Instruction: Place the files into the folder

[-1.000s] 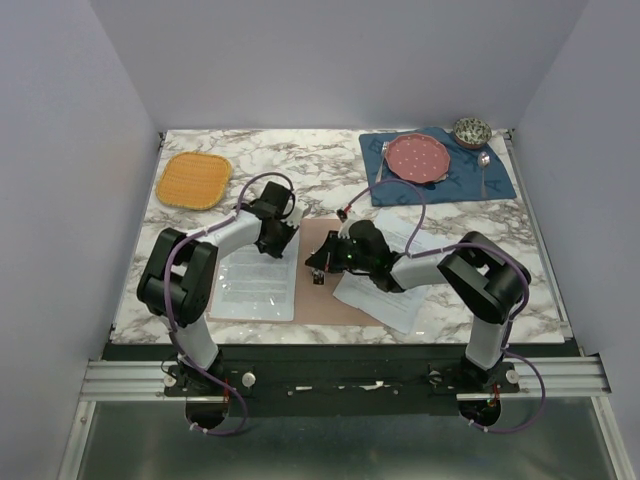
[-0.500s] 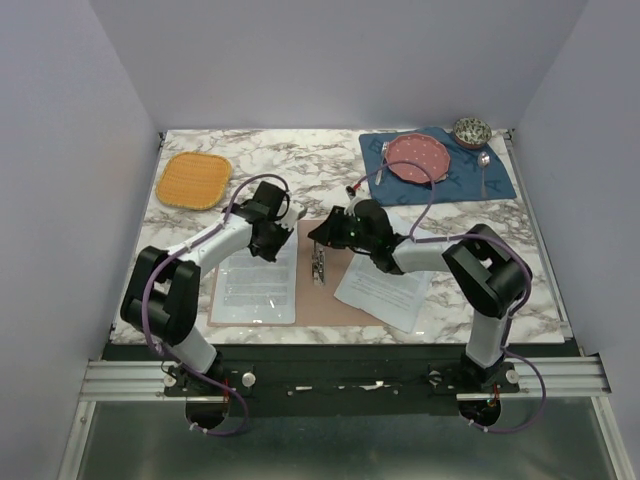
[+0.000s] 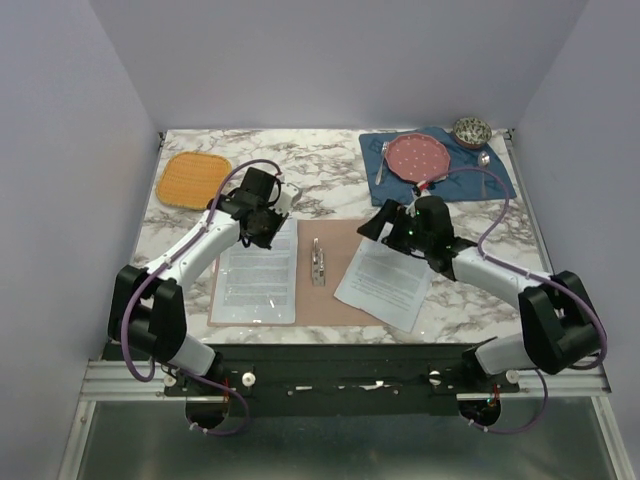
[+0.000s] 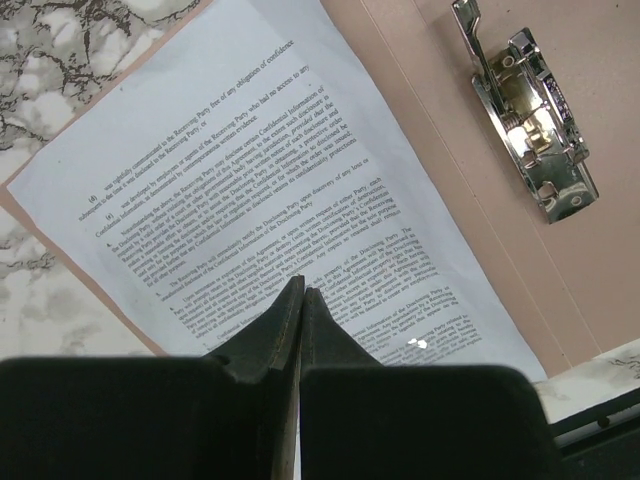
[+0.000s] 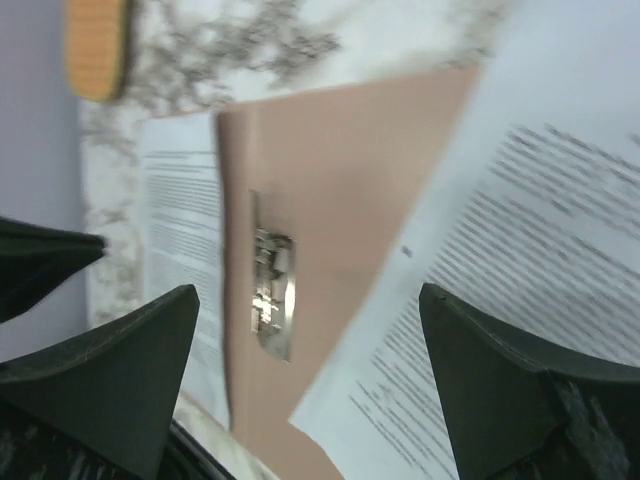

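Marble table [image 3: 330, 170]: right gripper [image 5: 305, 295] has backed off the clip [image 3: 318, 262], jaws spread; left gripper [image 4: 300, 290] pressed shut over one sheet [image 3: 255, 280] inside the near-edge folder [image 3: 318, 300]; other sheet [image 3: 385, 285] only overlaps its right edge, still unfiled.

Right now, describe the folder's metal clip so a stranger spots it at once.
On the marble table, the pinkish-brown folder lies open near the front edge. The metal clip sits on its bare middle strip, between the left sheet and the right sheet; it is shiny silver.

The marble table [image 3: 330, 165] carries the open folder [image 3: 335, 245], an orange mat [image 3: 194, 179] and a blue placemat [image 3: 470, 190].
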You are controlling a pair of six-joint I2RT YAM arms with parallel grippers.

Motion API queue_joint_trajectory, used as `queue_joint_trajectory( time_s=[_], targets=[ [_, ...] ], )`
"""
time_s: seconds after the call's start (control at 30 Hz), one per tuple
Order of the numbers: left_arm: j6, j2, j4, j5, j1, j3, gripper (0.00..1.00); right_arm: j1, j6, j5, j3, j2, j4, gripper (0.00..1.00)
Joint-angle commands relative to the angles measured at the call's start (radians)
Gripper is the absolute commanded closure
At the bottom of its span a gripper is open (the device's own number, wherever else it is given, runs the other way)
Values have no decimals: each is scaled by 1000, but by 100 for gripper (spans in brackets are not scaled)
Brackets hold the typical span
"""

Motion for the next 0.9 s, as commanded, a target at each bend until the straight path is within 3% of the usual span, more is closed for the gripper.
queue_joint_trajectory(
  time_s=[0.0, 0.07, 0.17, 0.43, 0.7, 0.87],
  targets=[
    [29, -36, -43, 6, 16, 15, 92, 16, 4, 423, 34, -143, -558, 3],
    [31, -41, -45, 6, 21, 14, 92, 6, 47, 618, 46, -170, -666, 5],
    [34, -43, -48, 6, 24, 15, 92, -7, 81, 696, 69, -186, -768, 5],
    [47, -55, -39, 0, 27, 8, 92, -86, 121, 697, 127, -42, -906, 6],
    [50, -50, -30, 3, 28, 11, 91, -106, 129, 625, 63, -11, -841, 15],
    [41, -35, -30, 9, 28, 23, 91, -106, 124, 550, 20, 0, -774, 25]
  ],
)
